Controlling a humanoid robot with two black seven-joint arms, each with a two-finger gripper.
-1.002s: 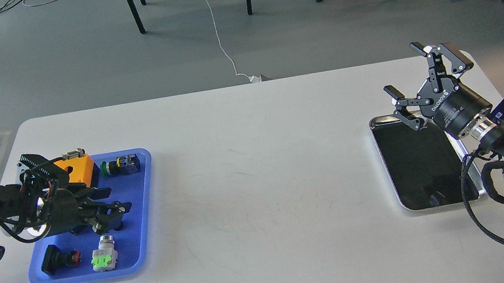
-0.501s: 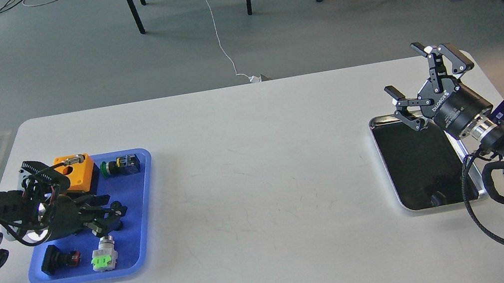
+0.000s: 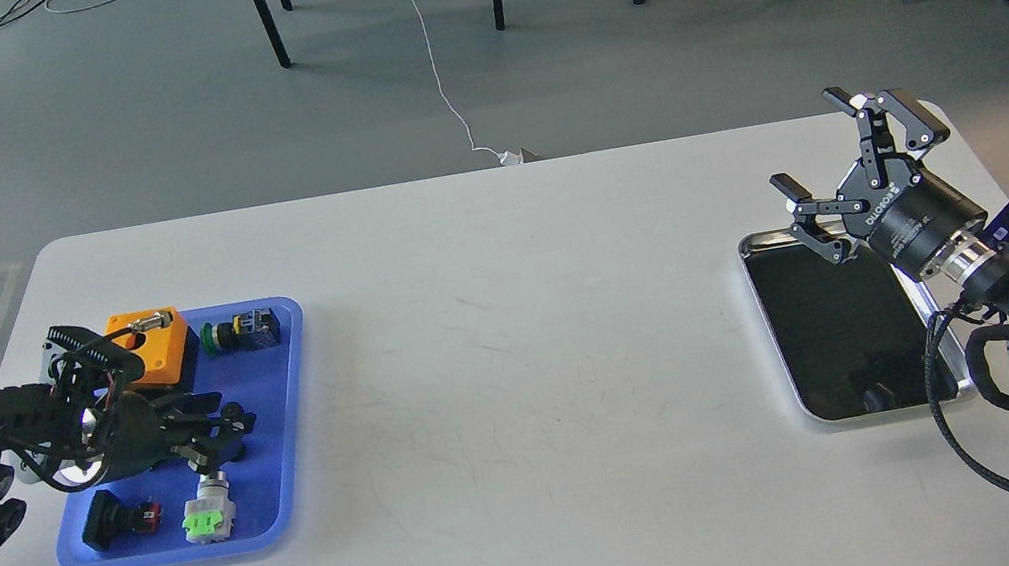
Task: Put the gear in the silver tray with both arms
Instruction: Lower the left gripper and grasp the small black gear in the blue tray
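Right gripper (image 3: 849,157) spread wide, raised over silver tray's (image 3: 949,354) far edge at right of tabletop (image 3: 514,342). Left gripper (image 3: 219,431) low over blue tray (image 3: 285,429); finger state unclear, dark parts overlap.

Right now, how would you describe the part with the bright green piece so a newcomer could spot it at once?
Find the blue tray at the table's left end, then look at its near edge. The silver-topped part with a bright green block sits there, right of a black button with red; nothing else there is bright green on grey.
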